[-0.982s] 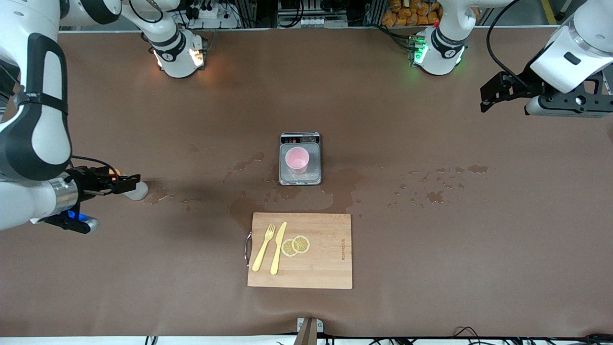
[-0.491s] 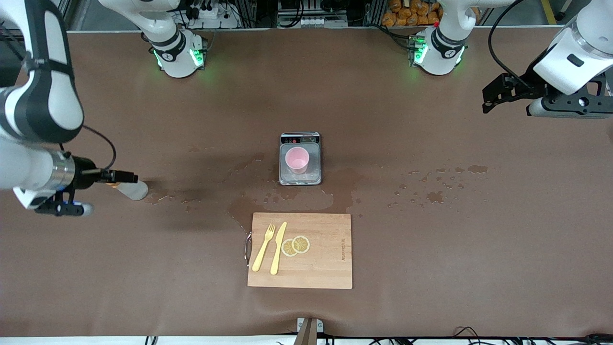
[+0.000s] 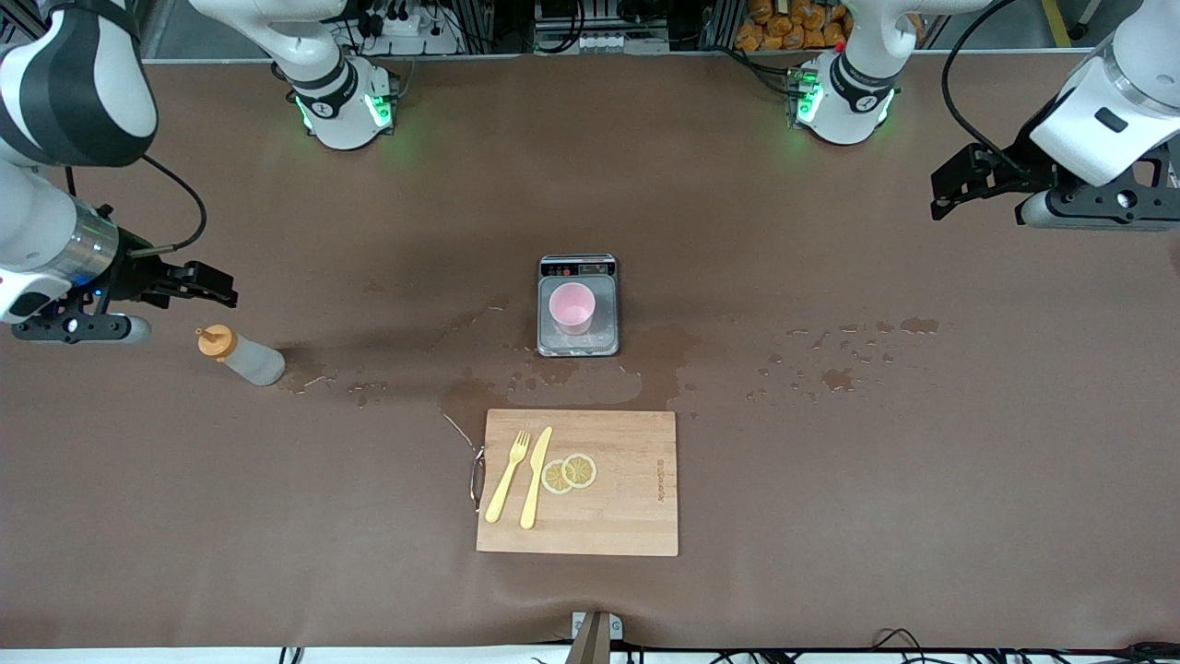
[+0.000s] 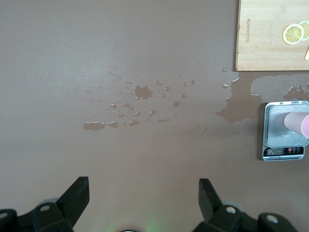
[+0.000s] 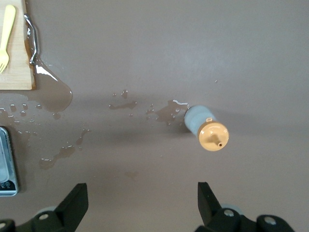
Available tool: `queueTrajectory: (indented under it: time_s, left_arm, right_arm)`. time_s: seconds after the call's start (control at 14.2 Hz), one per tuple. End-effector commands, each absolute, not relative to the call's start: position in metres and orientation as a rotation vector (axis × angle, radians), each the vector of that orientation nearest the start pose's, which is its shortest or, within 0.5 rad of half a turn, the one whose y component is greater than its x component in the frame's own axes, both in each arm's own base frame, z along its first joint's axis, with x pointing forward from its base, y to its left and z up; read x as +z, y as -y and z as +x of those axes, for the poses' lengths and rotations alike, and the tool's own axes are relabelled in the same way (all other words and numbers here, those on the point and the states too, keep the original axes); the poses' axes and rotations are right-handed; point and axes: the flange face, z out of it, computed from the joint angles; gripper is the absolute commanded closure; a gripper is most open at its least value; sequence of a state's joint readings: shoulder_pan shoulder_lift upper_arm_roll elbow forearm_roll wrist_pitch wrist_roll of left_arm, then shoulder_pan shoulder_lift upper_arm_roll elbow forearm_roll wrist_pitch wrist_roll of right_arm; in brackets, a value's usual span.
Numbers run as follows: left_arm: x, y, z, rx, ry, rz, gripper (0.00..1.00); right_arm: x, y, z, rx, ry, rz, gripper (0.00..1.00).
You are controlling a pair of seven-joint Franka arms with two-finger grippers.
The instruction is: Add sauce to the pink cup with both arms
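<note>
1. Sauce (image 3: 241,358): bottle standing on the table toward the right arm's end, orange cap (image 5: 213,136) on top, beside small wet patches; nothing touches it.
2. Right gripper (image 3: 214,288): raised over the table just beside the sauce, fingers (image 5: 72,205) spread wide, nothing between them.
3. Pink cup (image 3: 572,308): upright on the scale (image 3: 578,305) at mid-table, well apart from the sauce.
4. Board (image 3: 578,482): nearer the front camera than the scale; carries a fork (image 3: 508,476), a knife (image 3: 536,477) and two lemon slices (image 3: 569,473).
5. Left gripper (image 3: 956,189): waits high over the left arm's end of the table, fingers (image 4: 77,195) spread, empty.
6. Puddles (image 3: 843,355): scattered on the table around the scale and toward the left arm's end.
</note>
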State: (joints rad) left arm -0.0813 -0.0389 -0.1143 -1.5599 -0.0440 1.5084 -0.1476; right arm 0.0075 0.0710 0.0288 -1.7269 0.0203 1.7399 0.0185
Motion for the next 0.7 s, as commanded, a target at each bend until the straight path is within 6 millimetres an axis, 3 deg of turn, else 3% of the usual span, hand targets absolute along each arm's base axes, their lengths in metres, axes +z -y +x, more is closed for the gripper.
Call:
queueTrajectory:
  time_s: [0.0,0.35,0.63]
  left_arm:
    - [0.649,0.109,0.527,0.015,-0.093,-3.186,0.0]
    - [0.649,0.109,0.527,0.013,-0.093,-3.186,0.0]
    - [0.649,0.109,0.527,0.015,-0.093,-3.186,0.0]
  right_arm:
    - [0.539,-0.023,0.592,0.058,0.052,-3.154,0.0]
    - [0.563,-0.009,0.6,-0.024,0.02,-3.154,0.0]
    - [0.559,-0.015,0.58,0.026,0.01,-3.154,0.0]
